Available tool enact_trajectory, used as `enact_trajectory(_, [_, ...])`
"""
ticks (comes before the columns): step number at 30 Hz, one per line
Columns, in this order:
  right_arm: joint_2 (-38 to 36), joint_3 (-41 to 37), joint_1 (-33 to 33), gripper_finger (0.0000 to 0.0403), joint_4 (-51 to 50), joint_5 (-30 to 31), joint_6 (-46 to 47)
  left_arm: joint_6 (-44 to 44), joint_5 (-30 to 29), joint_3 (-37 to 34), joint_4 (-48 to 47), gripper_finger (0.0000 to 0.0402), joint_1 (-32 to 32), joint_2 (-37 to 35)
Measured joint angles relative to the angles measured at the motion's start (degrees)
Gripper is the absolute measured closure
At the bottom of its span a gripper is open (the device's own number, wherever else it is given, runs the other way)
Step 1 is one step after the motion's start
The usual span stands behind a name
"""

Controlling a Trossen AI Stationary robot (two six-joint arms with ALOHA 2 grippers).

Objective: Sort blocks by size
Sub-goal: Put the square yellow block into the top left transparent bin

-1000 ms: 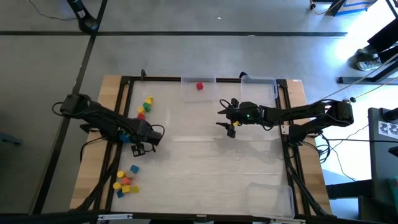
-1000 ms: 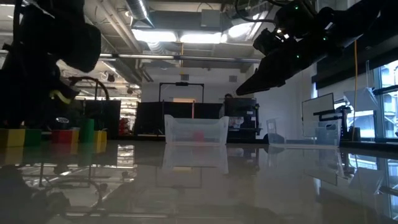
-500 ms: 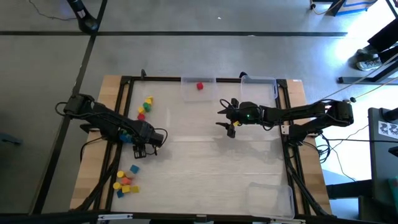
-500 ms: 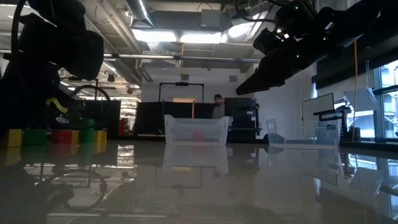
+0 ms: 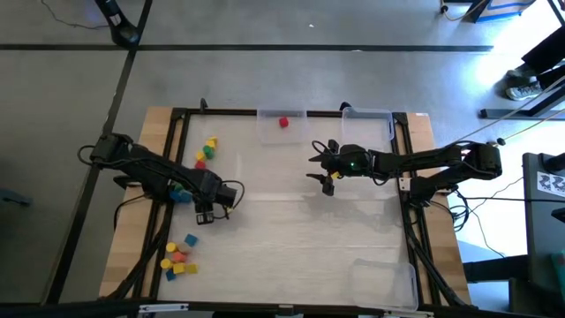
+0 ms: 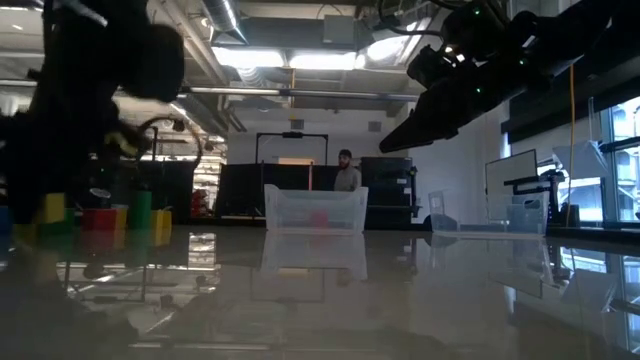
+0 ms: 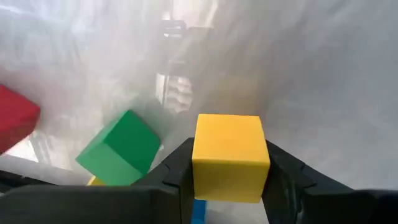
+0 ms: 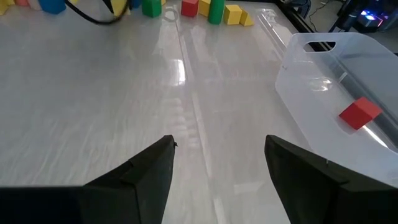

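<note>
My left gripper is at the table's left, shut on a yellow cube. A green block and a red block lie on the table just beyond it. More blocks lie in a far-left group and a near-left group. One red block lies in a clear tray at the far edge. My right gripper hangs open above the table right of centre, holding nothing. My left gripper pinches the yellow cube between its two fingers, one on each of two opposite side faces. The cube sits square between them with its top face level. Its underside is hidden, so I cannot tell whether it is clear of the table.
A second clear tray stands at the far edge right of the first, and a third at the near right. A black frame runs round the white table top. A person stands in the room beyond the table.
My left gripper has gone a little toward the table's right edge, and in the low view it has moved a little to the right. My right arm has kept still.
</note>
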Motion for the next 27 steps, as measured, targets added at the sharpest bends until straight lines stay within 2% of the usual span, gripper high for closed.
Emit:
enact_trajectory(6, [0.0, 0.0, 0.0, 0.0152, -0.3, -0.6, 1.0, 4.8, -5.3, 7.0, 0.8, 0.0282, 1.6, -1.9])
enact_trajectory(11, [0.0, 0.0, 0.0, 0.0152, -0.5, -0.6, 3.5, 9.4, -6.1, 11.1, 7.4, 0.0279, 5.7, -5.5])
enact_trajectory(18, [0.0, 0.0, 0.0, 0.0152, -1.6, -0.6, 3.6, 19.6, -10.8, 11.3, 24.9, 0.0279, 14.2, -9.1])
enact_trajectory(27, [0.0, 0.0, 0.0, 0.0152, -1.0, 0.2, 3.5, 28.4, -11.5, 11.3, 46.6, 0.0278, 24.7, -5.6])
